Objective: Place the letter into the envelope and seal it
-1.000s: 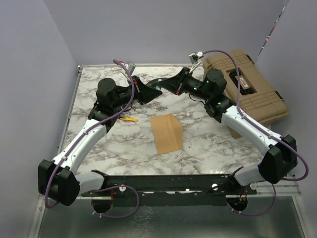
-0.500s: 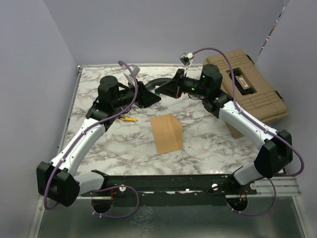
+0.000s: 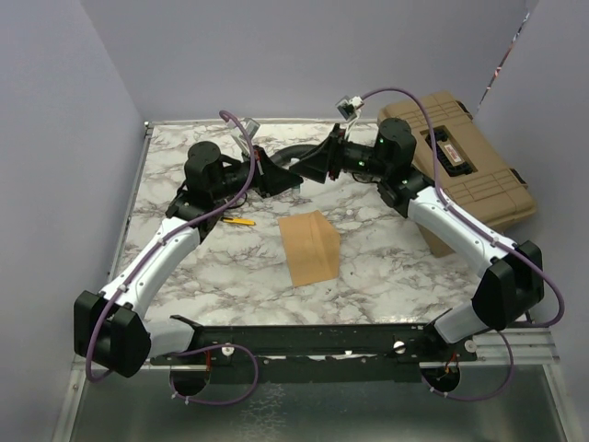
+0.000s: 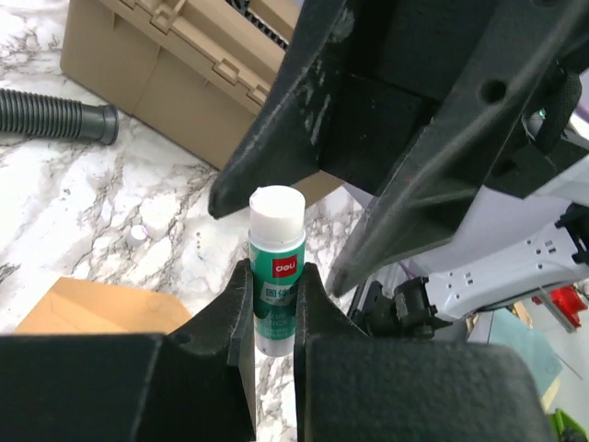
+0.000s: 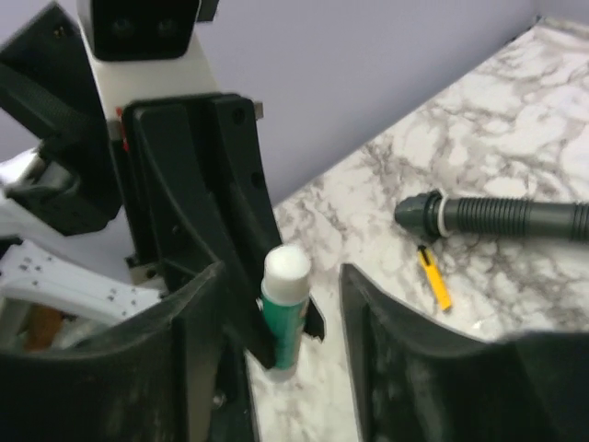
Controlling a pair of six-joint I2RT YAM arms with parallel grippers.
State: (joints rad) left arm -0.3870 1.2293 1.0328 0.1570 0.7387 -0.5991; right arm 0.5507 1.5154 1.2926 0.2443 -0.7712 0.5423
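The envelope [image 3: 310, 247] lies flat mid-table, kraft brown, with a darker fold along its right side; one corner [image 4: 92, 308] shows in the left wrist view. I cannot see the letter as a separate sheet. Above the back of the table the two grippers meet tip to tip. My left gripper [image 4: 274, 285] is shut on a green glue stick [image 4: 276, 267] with a white top. My right gripper [image 5: 281, 272] is open, its fingers [image 5: 405, 350] standing apart on either side of the glue stick's [image 5: 285, 308] top without touching it.
A tan hard case [image 3: 460, 157] sits at the back right. A black corrugated hose [image 5: 497, 216] and a yellow cutter [image 3: 239, 221] lie on the marble. A small white round piece [image 4: 136, 235] rests near the envelope.
The right gripper's jaws have opened from shut. The left gripper has closed tighter on the glue stick. Both wrists have shifted slightly at the back of the table.
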